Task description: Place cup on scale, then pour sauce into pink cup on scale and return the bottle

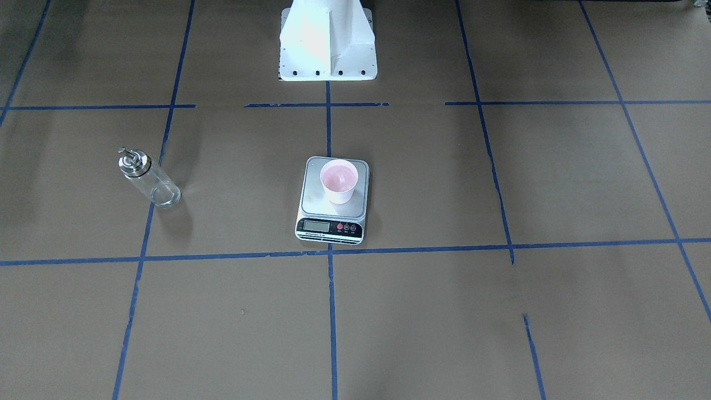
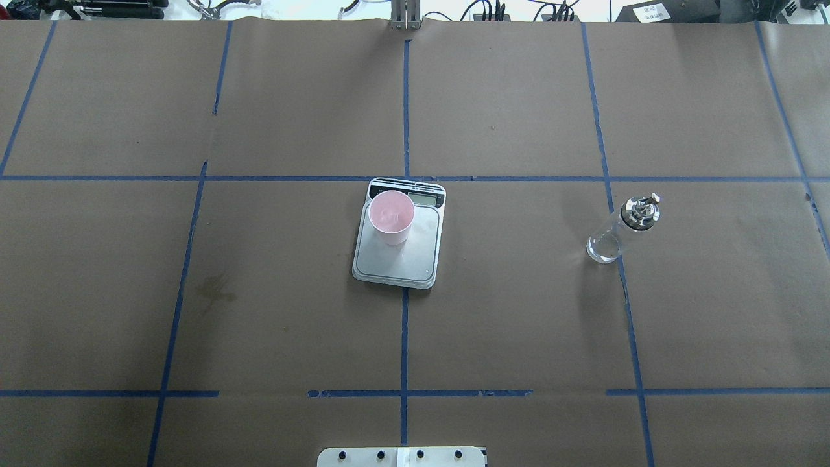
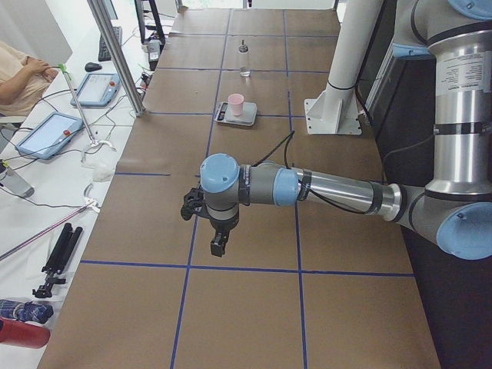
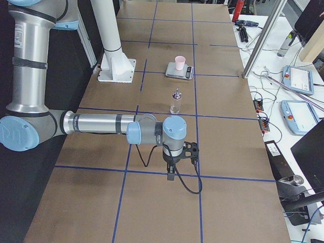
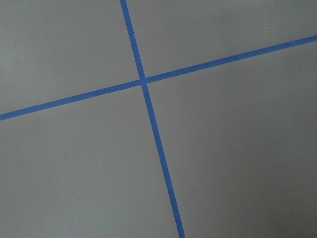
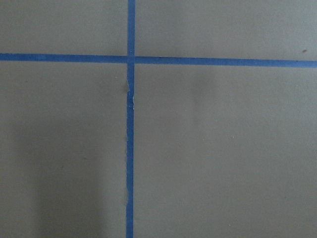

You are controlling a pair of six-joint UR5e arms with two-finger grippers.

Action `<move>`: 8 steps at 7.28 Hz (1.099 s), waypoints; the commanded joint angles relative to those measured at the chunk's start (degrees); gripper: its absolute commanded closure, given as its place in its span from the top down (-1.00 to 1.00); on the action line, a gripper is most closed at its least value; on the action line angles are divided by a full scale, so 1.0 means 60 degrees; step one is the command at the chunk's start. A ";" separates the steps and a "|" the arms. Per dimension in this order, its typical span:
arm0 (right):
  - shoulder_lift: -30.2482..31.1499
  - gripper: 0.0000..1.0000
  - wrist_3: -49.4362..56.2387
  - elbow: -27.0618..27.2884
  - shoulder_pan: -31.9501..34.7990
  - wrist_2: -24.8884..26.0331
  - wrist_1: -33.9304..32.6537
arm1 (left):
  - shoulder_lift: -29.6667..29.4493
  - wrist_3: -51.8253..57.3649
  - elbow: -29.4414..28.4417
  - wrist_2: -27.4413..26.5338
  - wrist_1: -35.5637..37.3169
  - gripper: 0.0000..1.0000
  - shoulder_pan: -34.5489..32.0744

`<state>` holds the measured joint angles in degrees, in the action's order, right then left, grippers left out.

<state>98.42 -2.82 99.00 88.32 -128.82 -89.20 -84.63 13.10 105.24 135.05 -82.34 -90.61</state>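
At the middle of the table [image 2: 519,311], the pale pink cup [image 1: 339,180] stands upright on the scale [image 1: 314,200], toward the display end of the brushed steel platform and narrower than it. Its inside is a deeper pink. The clear glass bottle [image 1: 149,179], with its shiny metal collar and small spout, stands upright on the brown paper on my right side, well apart from the scale and just beside a blue tape line [image 1: 145,233].

My arms both reach out low over the table's two ends, forearms level and wrists bent down. My left gripper [image 3: 217,247] and my right gripper [image 4: 171,175] point straight down near tape crossings, far from cup and bottle and holding nothing. They show only in the side views, so I cannot tell how wide the fingers stand.

My wrist cameras see only paper and crossed tape. The sauce is too clear to make out in the bottle, I cannot tell whether any lies in the cup, and the scale's reading is too small to read.
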 commanded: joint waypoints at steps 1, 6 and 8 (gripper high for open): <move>-0.0012 1.00 0.0015 -0.0020 0.0002 -0.0077 -0.0001 | -0.0001 -0.0015 -0.0005 -0.0008 0.0013 1.00 0.0000; -0.0071 1.00 -0.0028 -0.0035 0.0002 -0.1060 -0.0118 | -0.0031 -0.0044 -0.0019 -0.0023 0.0027 1.00 0.0000; -0.0158 1.00 -0.0116 -0.0020 0.0002 -0.0986 -0.0118 | -0.0045 -0.0044 0.0009 0.0006 0.0013 1.00 0.0000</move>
<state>97.66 -3.21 98.79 88.33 -134.92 -89.94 -84.87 12.84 105.22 134.95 -82.20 -90.61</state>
